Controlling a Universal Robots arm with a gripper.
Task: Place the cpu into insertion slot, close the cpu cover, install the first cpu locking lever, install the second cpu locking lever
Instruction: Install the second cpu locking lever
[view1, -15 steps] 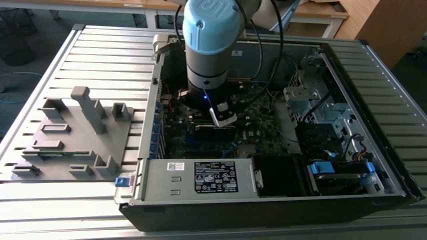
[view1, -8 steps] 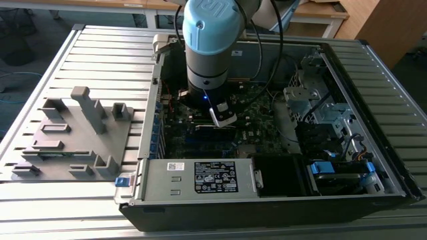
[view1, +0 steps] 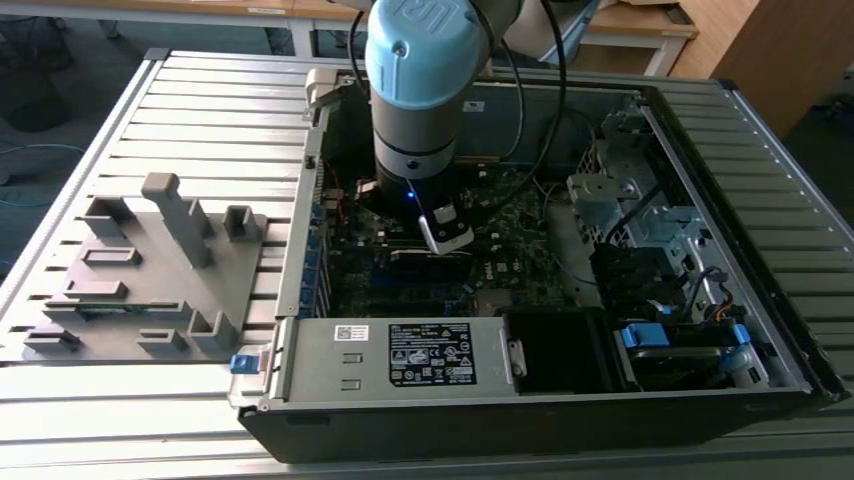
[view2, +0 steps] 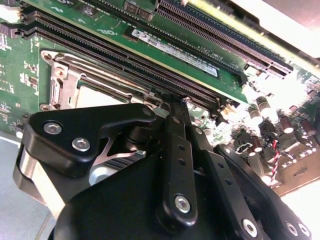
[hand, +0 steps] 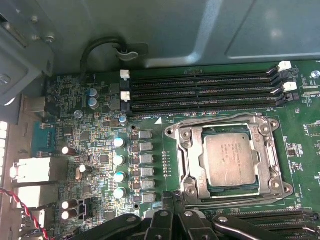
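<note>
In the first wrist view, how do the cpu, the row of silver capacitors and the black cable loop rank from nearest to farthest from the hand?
1. The cpu, seated in the insertion slot just beyond the hand; the silver capacitors beside it are too close to call.
2. The black cable loop, against the case wall, farthest.

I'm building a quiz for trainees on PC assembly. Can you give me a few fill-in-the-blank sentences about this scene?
1. In the first wrist view the cpu lies in the insertion slot, its ____ metal top facing up.
2. The cpu cover frames the chip; its middle is ____.
3. In the exterior view the arm reaches into an open computer ____.
4. The number of long memory slots beside the socket is ____.

Missing words: silver-grey; cut out; case; four
</note>
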